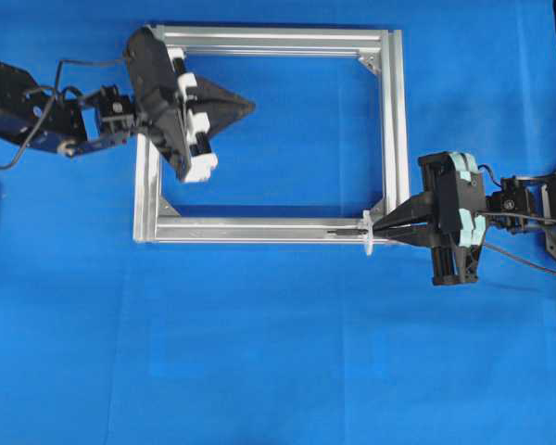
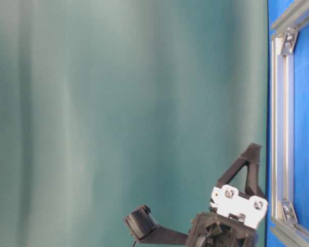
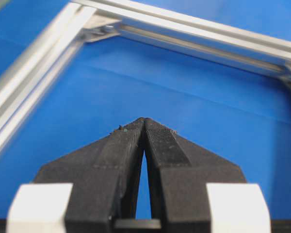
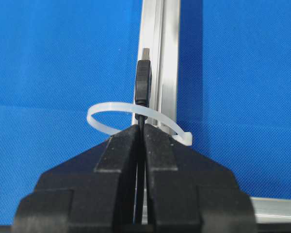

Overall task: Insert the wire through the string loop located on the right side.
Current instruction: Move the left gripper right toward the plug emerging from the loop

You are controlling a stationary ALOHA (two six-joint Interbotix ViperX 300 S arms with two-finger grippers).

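The wire (image 4: 143, 80) is a thin black cable ending in a black plug with a silver tip. My right gripper (image 4: 141, 128) is shut on it just behind the plug. The white string loop (image 4: 103, 109) stands on the aluminium frame's bar (image 4: 166, 58), and the plug reaches through it and past it along the bar. From overhead, the right gripper (image 1: 377, 229) sits at the frame's lower right corner, right beside the loop (image 1: 366, 232), with the plug (image 1: 341, 235) to the loop's left. My left gripper (image 1: 250, 107) (image 3: 144, 120) is shut and empty, hovering inside the frame's upper left.
The rectangular aluminium frame (image 1: 395, 120) lies flat on the blue cloth, with silver brackets in its corners. Its bars (image 3: 194, 22) run ahead of the left gripper. At table level the left gripper (image 2: 253, 150) shows beside a frame bar (image 2: 280, 128).
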